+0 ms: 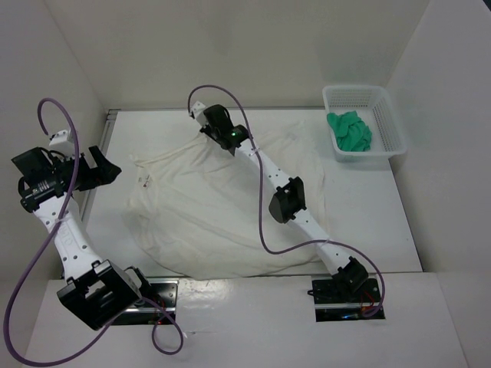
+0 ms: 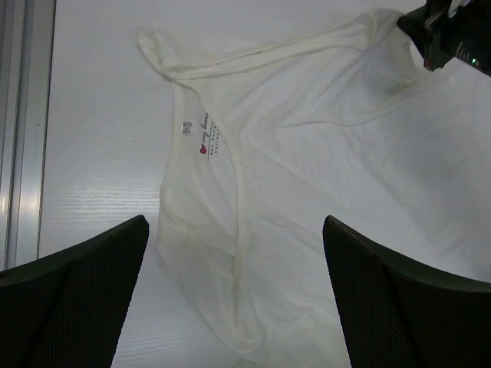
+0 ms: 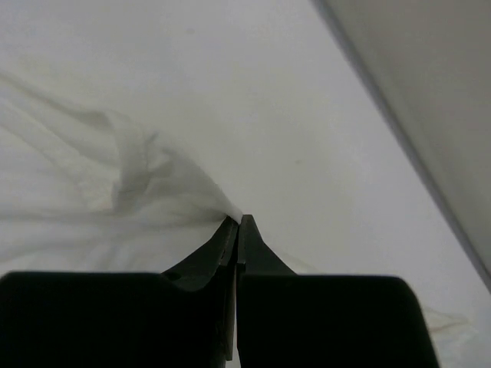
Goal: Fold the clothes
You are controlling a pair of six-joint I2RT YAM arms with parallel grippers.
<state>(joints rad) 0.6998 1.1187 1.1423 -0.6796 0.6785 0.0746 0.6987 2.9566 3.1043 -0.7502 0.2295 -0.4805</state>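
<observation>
Pinching shirt (image 1: 192, 222), spread left of basket (image 1: 367, 158), by its far edge, with right gripper (image 3: 239, 221) clamped on cloth. Hovering left gripper (image 2: 234, 230) wide open. Likely handling limp, light, slippery; gripping hems or corners.

left arm (image 1: 70, 234) raised, left tool (image 2: 234, 225) wide open | right arm (image 1: 303, 215) stretched forward, right tool (image 3: 236, 223) pinched shut

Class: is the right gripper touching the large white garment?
Touching. Right wrist view: the right gripper pinches a peak of the large white wrinkly garment.
</observation>
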